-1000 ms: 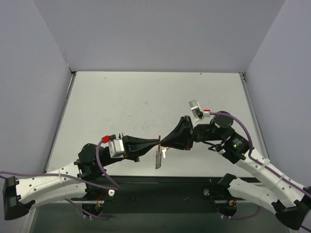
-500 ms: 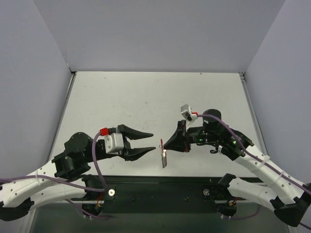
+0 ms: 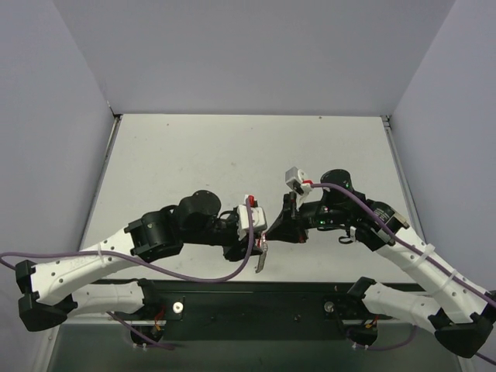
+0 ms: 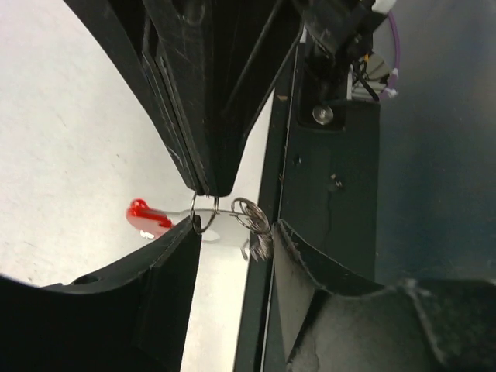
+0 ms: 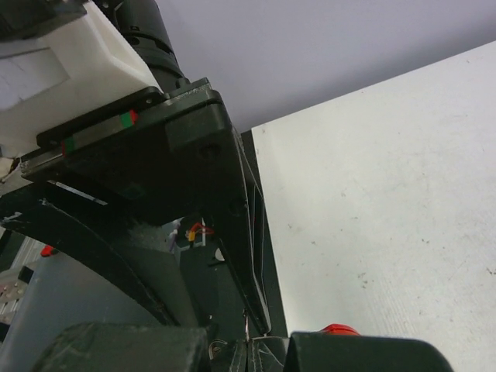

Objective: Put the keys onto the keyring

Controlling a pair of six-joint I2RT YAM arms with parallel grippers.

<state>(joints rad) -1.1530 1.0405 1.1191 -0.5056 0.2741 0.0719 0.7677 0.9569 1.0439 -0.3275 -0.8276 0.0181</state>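
Observation:
My right gripper (image 3: 267, 232) is shut on the keyring's thin silver ring (image 4: 203, 218), and its black fingers (image 4: 209, 155) come down from above in the left wrist view. The keyring's red loop (image 4: 147, 217) sticks out to the left of that ring. Coiled silver rings and bunched chain (image 4: 256, 229) hang to the right. My left gripper (image 4: 235, 229) is open, one fingertip on each side of the ring and the bunch. From above, a silver piece (image 3: 261, 260) dangles below both grippers. I cannot tell the keys apart from the chain. The right wrist view shows only a red sliver (image 5: 337, 329).
The black base rail (image 3: 256, 298) runs along the table's near edge just below the grippers. The white tabletop (image 3: 232, 155) stretches behind them to grey walls on three sides. A purple cable (image 3: 155, 275) loops beside the left arm.
My left gripper opened and let go of the keyring, drew back left, then swung right close under the right gripper. The right gripper kept its hold and shifted slightly left.

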